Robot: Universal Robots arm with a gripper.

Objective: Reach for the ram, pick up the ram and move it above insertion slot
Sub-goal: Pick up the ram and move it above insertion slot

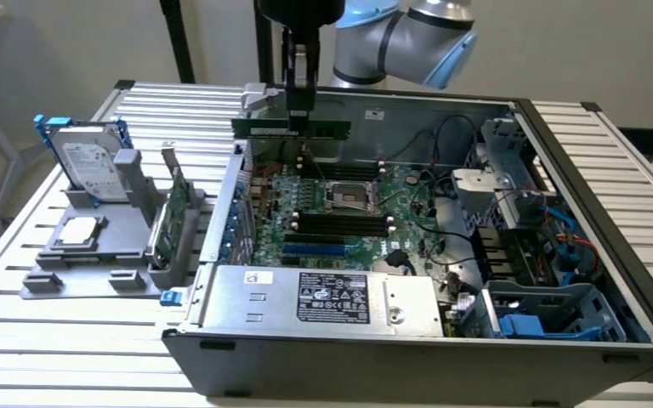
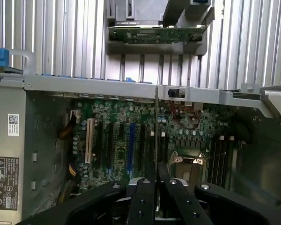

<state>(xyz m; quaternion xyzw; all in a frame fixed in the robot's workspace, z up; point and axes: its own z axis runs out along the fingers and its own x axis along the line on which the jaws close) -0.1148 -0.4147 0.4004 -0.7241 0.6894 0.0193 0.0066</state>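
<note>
The ram (image 1: 261, 128), a thin green stick, hangs level in the air over the far part of the open computer case (image 1: 417, 357). My gripper (image 1: 297, 117) is shut on it from above, near its middle. In the wrist view the ram (image 2: 157, 122) appears edge-on as a thin line running out from between my fingers (image 2: 144, 201). It lines up over the dark memory slots (image 2: 150, 150) next to the processor socket (image 2: 187, 160). In the exterior view those slots (image 1: 338, 224) lie well below the ram, nearer than the socket (image 1: 349, 195).
A grey holder (image 1: 88, 255) on the exterior view's left carries a silver hard drive (image 1: 86, 167) with blue rails and an upright green card (image 1: 174, 212). Inside the case are the power supply (image 1: 326, 297), loose cables (image 1: 451, 246) and a blue drive cage (image 1: 547, 319).
</note>
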